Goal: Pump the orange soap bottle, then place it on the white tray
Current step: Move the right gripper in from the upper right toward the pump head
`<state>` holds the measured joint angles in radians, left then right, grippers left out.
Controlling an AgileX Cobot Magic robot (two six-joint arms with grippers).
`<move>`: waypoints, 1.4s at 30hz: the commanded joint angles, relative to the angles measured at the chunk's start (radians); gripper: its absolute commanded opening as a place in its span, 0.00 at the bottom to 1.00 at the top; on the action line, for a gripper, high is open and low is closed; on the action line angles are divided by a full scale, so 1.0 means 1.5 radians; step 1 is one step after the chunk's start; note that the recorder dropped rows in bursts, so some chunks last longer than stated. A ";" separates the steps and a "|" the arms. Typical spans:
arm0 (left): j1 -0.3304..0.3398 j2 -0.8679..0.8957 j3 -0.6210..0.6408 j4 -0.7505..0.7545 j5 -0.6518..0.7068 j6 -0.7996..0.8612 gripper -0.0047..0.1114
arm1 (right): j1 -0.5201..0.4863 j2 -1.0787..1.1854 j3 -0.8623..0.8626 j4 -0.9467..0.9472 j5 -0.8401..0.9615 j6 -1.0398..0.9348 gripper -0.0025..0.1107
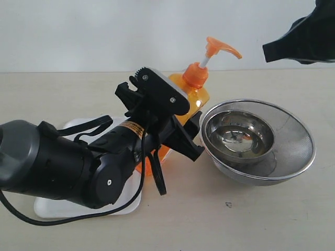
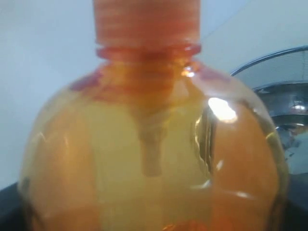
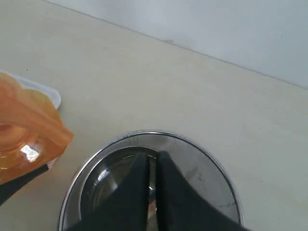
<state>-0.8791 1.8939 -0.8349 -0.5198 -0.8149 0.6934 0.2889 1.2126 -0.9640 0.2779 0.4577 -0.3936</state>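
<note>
Item: orange soap bottle (image 1: 201,96), tilted to the right near the desk (image 1: 235,219) middle, just beside the nested steel bowls (image 1: 293,125). Its lower body is partly hidden behind the left arm, and it is held tilted, not standing on the white tray (image 1: 55,209) or on the desk beside it. Left gripper (image 1: 159,120): jaws partly spread, clasping the bottle's body. Right gripper (image 3: 153,161): fingers pressed together, holding nothing, above the bowls, cut off at the exterior view's upper edge. The tray is mostly covered by the arm.
</note>
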 commanded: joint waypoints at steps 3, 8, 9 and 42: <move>0.001 -0.014 -0.018 0.008 -0.038 0.012 0.08 | 0.000 -0.002 -0.004 0.004 -0.009 -0.061 0.02; 0.009 -0.014 -0.018 0.008 -0.020 0.012 0.08 | 0.000 -0.002 -0.029 0.063 0.030 -0.125 0.02; 0.012 -0.014 -0.018 0.008 -0.015 0.012 0.08 | 0.000 -0.002 -0.037 0.090 0.041 -0.150 0.02; 0.021 0.029 -0.018 0.031 -0.029 0.015 0.08 | 0.000 0.059 -0.058 0.268 0.010 -0.338 0.02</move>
<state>-0.8501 1.9342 -0.8586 -0.4864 -0.8355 0.7079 0.2889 1.3023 -1.0449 0.6582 0.4788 -0.8858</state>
